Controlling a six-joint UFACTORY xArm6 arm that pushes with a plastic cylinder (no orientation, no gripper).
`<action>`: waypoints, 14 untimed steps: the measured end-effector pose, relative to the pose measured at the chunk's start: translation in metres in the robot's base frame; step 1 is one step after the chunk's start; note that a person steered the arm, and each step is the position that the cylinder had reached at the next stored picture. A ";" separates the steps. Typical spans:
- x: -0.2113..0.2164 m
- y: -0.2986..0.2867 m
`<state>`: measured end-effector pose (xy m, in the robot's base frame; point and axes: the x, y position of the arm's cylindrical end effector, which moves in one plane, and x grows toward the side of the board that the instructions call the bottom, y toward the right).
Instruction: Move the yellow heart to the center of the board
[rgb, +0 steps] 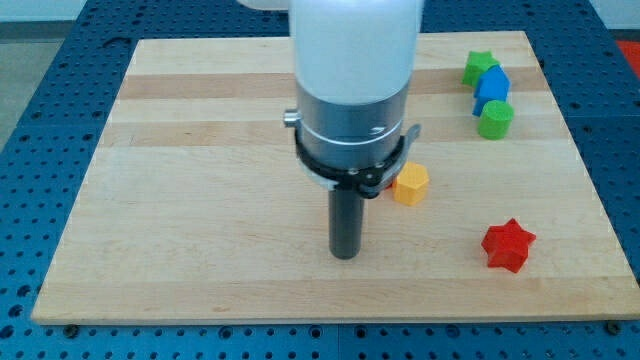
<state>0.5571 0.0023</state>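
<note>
A yellow-orange block (411, 185) lies just right of the board's middle. It looks angular, like a hexagon, and its left edge is in view just beside the arm's collar. I cannot make out a heart shape on it. My tip (345, 256) rests on the wooden board (180, 200) below and to the left of this block, a short gap away and not touching it. The wide white and grey arm body hides the board's centre and the area above it.
A green star (479, 67), a blue block (492, 86) and a green block (495, 119) sit close together at the view's top right. A red star (508, 245) lies at the lower right. A blue perforated table surrounds the board.
</note>
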 end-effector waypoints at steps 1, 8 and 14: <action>-0.016 -0.022; -0.036 -0.009; -0.045 0.033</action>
<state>0.5126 0.0350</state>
